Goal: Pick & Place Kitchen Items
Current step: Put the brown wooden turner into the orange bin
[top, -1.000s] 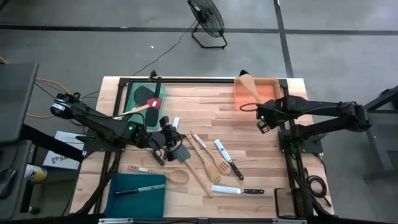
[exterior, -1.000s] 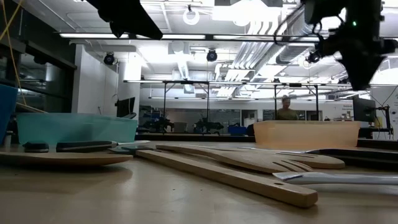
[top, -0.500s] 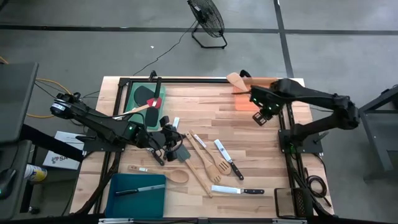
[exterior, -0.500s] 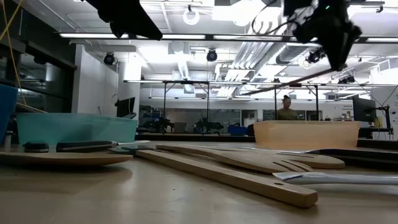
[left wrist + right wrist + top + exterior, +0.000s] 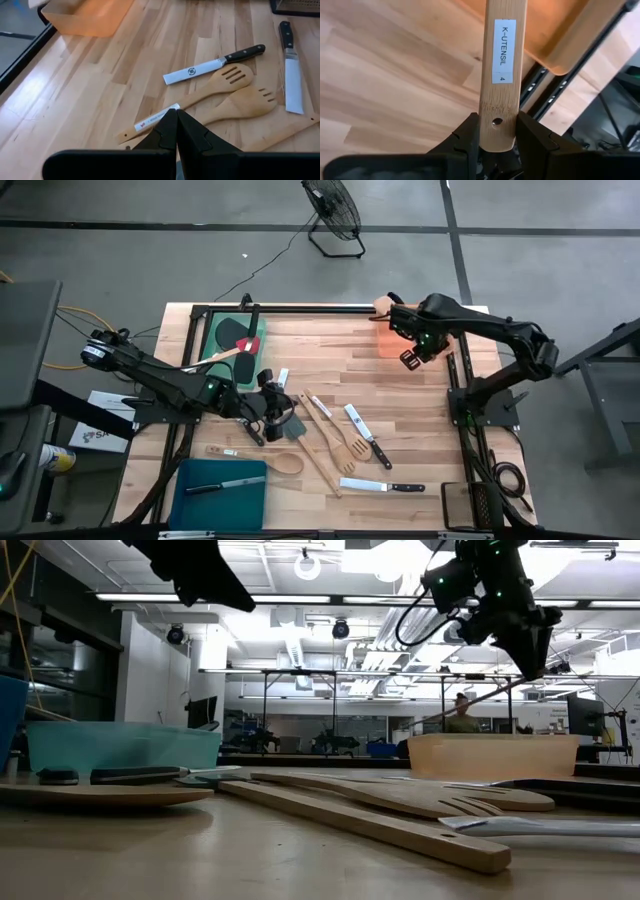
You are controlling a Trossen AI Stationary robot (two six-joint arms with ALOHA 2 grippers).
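My right gripper is shut on a pale wooden utensil labelled "K-UTENSIL 4", above the near edge of the orange tray. The utensil's head shows at the table's far edge. My left gripper is shut and empty. It hangs above the table's middle left, beside a black spatula and wooden slotted turners that lie flat on the table. In the low view both arms are well above the tabletop. My right gripper pinches the wooden utensil's handle near its free end, at the hanging hole, between its two fingers. The handle runs straight out from between the fingers. The utensil is lifted clear, over the orange tray's edge and the table.
A green tray at the far left holds black and red spatulas. A teal tray at the near left holds a knife. Knives, wooden turners and a wooden spoon lie in the table's middle.
My right gripper has carried the wooden utensil toward the table's far edge and left, turning as it went. The utensil's head has gone from over the orange tray to beyond its far left corner. My left arm has kept still.
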